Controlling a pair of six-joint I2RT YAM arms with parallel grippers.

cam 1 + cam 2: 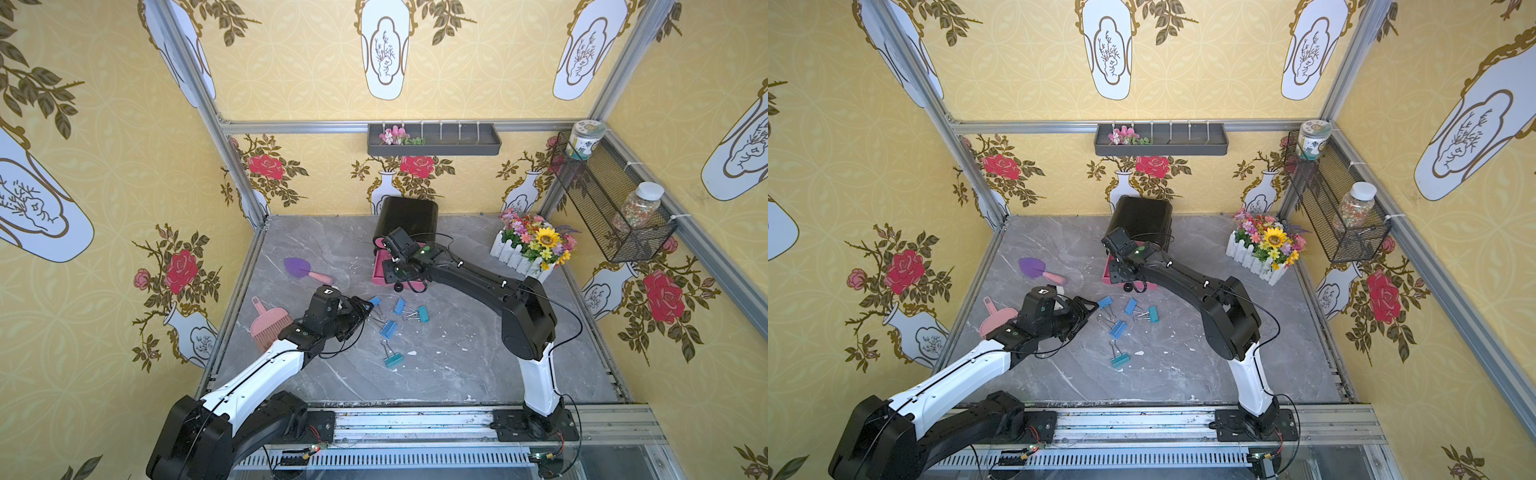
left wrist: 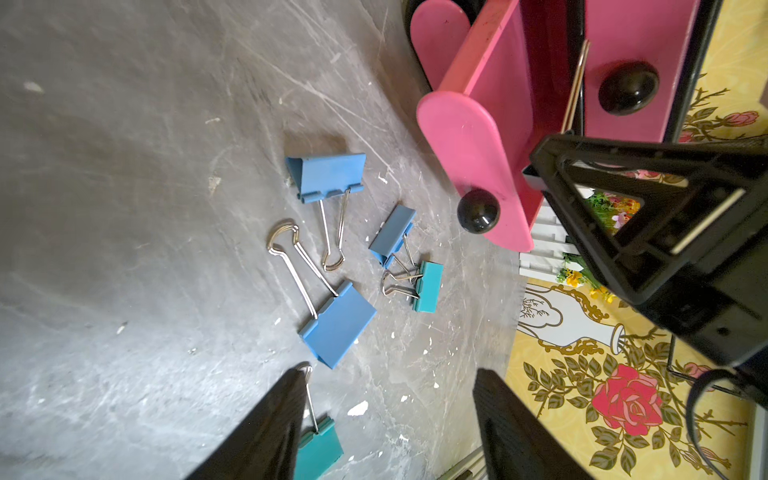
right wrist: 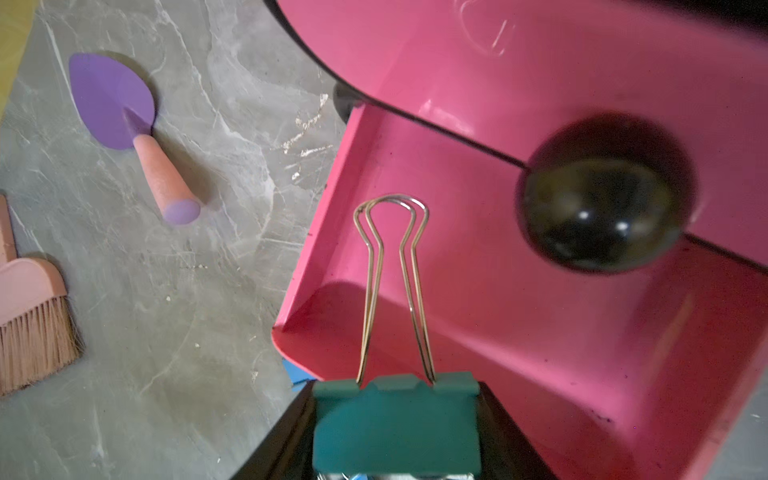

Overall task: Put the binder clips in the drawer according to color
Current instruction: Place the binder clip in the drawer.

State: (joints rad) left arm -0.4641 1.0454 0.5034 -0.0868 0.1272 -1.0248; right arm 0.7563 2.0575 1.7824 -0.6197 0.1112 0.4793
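Observation:
The drawer cabinet (image 1: 409, 216) is black and stands at the back of the table, with one pink drawer (image 1: 379, 272) pulled out. My right gripper (image 3: 397, 432) is shut on a teal binder clip (image 3: 397, 419), held over that open drawer tray (image 3: 498, 332) below a black knob (image 3: 602, 195). On the table lie three blue clips (image 2: 328, 174) (image 2: 392, 235) (image 2: 338, 324) and two teal clips (image 2: 428, 286) (image 2: 318, 451). My left gripper (image 2: 390, 386) hovers open and empty beside them; in both top views (image 1: 368, 309) (image 1: 1094, 309) it is at their left.
A purple trowel (image 1: 299, 266) and a pink brush (image 1: 268, 322) lie at the table's left. A white flower planter (image 1: 532, 245) stands at the back right. A wire basket (image 1: 611, 208) with jars hangs on the right wall.

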